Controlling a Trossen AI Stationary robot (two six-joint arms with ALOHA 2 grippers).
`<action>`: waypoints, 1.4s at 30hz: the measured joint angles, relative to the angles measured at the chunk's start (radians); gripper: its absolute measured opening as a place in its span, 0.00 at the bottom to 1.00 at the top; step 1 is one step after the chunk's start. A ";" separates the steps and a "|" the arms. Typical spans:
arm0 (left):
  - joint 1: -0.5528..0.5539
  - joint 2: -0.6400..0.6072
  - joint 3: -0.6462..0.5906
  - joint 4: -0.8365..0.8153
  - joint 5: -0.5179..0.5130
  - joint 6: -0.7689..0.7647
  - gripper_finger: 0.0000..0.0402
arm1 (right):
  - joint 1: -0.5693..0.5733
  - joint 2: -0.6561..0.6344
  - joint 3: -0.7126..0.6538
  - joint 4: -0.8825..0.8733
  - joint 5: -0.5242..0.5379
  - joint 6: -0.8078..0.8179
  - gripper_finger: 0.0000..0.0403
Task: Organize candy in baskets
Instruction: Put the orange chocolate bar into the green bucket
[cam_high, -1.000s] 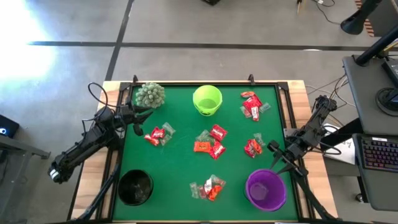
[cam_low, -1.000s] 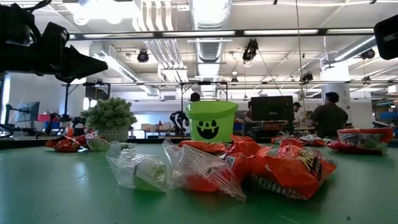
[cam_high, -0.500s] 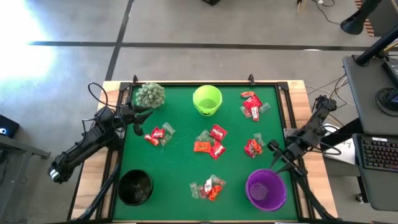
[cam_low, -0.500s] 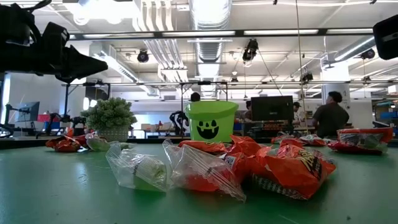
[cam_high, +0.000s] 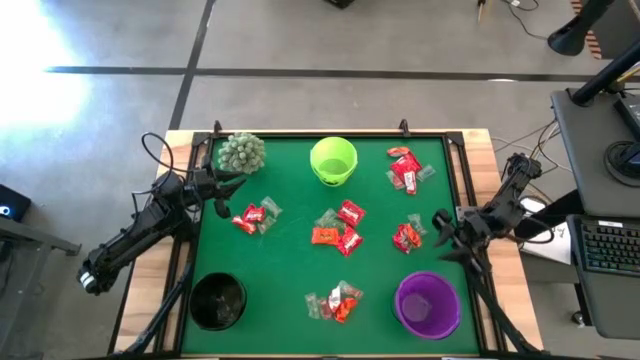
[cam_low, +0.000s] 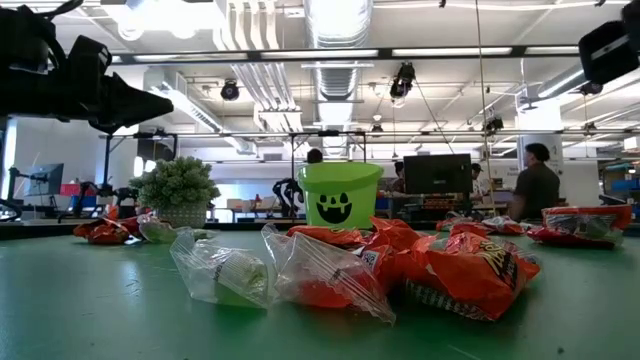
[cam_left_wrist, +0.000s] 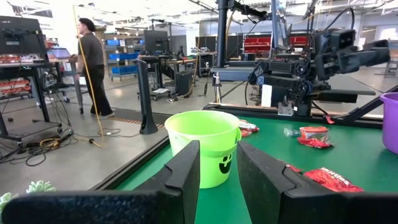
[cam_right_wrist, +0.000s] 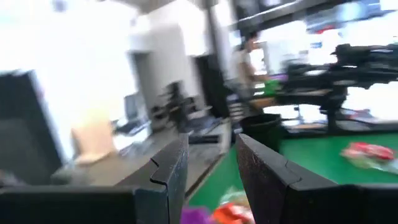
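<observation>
Green table (cam_high: 290, 270): right hand (cam_high: 441, 236) over right edge, fingers parted.

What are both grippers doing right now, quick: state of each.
Left gripper: open, empty, at the table's left edge near the lime green basket.
Right gripper: open, empty, at the table's right edge above the purple basket.

Upright empty baskets (cam_high: 333, 160), wrapped candy (cam_high: 338, 232) scattered between.
</observation>
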 joint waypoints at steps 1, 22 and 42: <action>0.000 0.000 0.000 0.000 0.000 0.000 0.22 | 0.000 0.000 0.000 0.011 0.025 0.012 0.32; 0.000 0.000 0.000 0.000 0.000 0.000 0.22 | -0.001 0.000 0.000 0.057 0.047 0.134 0.32; 0.000 0.000 0.000 0.015 -0.003 0.000 0.22 | -0.002 0.000 0.000 0.056 0.639 0.135 0.32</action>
